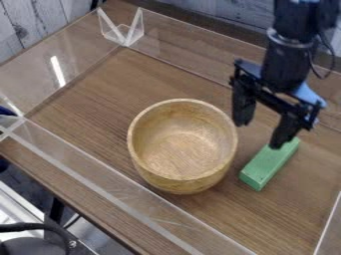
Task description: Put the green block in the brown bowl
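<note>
End effector (266, 118) hovers above the green block (269, 164), fingers spread apart, no writing legible.

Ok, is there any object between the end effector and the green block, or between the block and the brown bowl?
Nothing visible stands between the end effector and green block; towards the brown bowl, only its own wall.

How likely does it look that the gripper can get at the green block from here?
Probably yes: the gripper is open near the green block, which lies outside the brown bowl, with nothing visible covering it.
</note>
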Robot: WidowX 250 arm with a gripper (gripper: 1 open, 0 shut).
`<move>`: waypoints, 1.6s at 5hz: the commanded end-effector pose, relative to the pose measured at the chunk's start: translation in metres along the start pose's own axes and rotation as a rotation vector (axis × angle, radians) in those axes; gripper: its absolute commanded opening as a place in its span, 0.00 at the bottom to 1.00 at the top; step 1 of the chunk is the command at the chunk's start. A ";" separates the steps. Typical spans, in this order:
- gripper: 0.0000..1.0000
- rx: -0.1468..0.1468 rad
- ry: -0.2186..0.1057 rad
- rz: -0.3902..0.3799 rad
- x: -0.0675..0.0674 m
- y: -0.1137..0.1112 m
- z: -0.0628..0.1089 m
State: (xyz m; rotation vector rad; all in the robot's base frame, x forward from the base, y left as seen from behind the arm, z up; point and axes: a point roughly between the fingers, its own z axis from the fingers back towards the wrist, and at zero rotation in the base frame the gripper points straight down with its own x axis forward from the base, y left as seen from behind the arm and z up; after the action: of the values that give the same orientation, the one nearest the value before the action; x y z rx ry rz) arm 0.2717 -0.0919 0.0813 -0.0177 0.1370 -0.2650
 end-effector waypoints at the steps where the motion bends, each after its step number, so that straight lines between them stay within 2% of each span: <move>1: 1.00 0.001 -0.027 -0.026 0.012 -0.010 -0.002; 3: 1.00 0.006 0.022 -0.037 0.022 -0.014 -0.028; 4: 0.00 0.003 0.033 -0.036 0.028 -0.013 -0.036; 8: 0.00 -0.006 0.048 -0.063 0.040 -0.016 -0.049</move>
State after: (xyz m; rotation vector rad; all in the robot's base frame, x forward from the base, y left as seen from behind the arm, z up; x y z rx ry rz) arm 0.2946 -0.1152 0.0286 -0.0170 0.2048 -0.3048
